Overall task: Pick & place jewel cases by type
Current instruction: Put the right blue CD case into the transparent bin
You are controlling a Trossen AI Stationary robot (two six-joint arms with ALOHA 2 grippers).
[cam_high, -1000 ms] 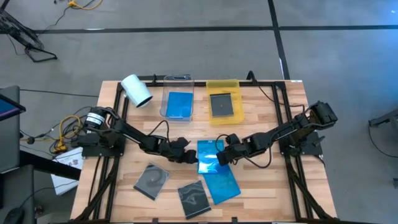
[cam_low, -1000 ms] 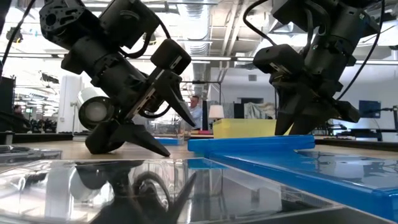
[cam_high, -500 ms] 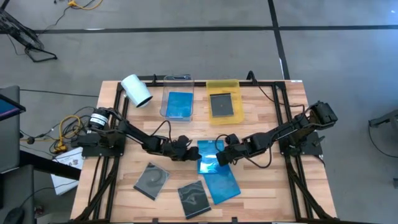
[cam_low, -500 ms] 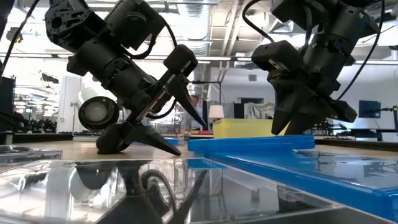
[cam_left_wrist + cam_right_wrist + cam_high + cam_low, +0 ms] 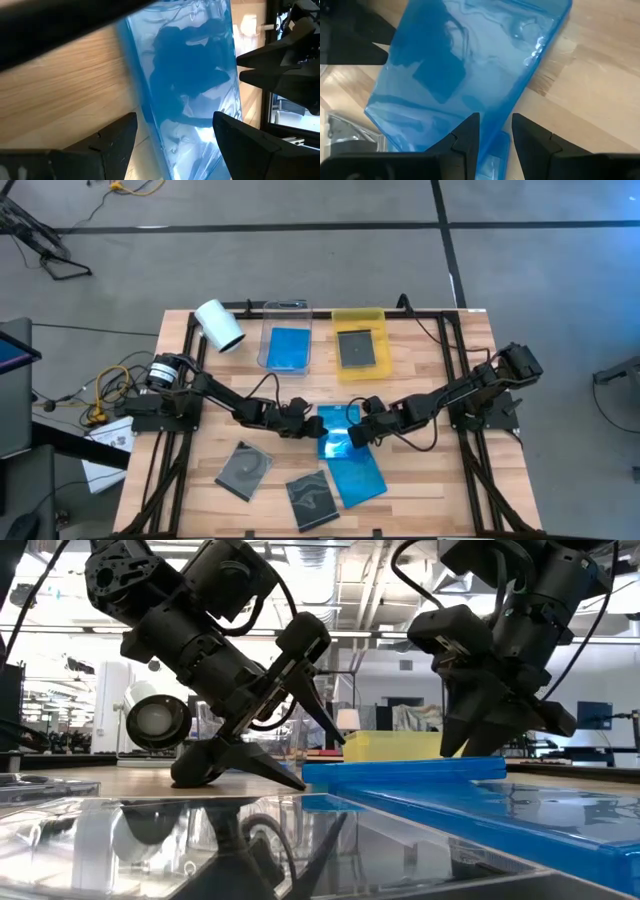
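Note:
A translucent blue jewel case (image 5: pixel 336 426) is at mid-table, with my right gripper (image 5: pixel 354 436) shut on its right edge. My left gripper (image 5: pixel 303 423) stands open at its left edge; in the low view one finger is above and one below that edge (image 5: pixel 308 774), and I see no touch. The left wrist view shows the case (image 5: pixel 190 85) between the open fingers. A second blue case (image 5: pixel 357 478) lies flat nearer the front, partly under the first. Two dark grey cases (image 5: pixel 243 468) (image 5: pixel 312 498) lie flat at the front left. My right gripper pinches the blue case's right edge (image 5: pixel 496 129) between its two fingers. The fingers slant down from the table's right side. In the low view the case (image 5: pixel 400 772) lies about level; whether its left edge rests on the table I cannot tell.
At the back, a clear tray (image 5: pixel 287 330) holds a blue case and a yellow tray (image 5: pixel 359 317) holds a dark one. A white roll (image 5: pixel 220 326) lies at the back left. Bare wood shows at the front right (image 5: pixel 430 480).
My left gripper, still open, has moved a little toward the table's right edge, up to the blue case's left edge. My right gripper and the case have kept still.

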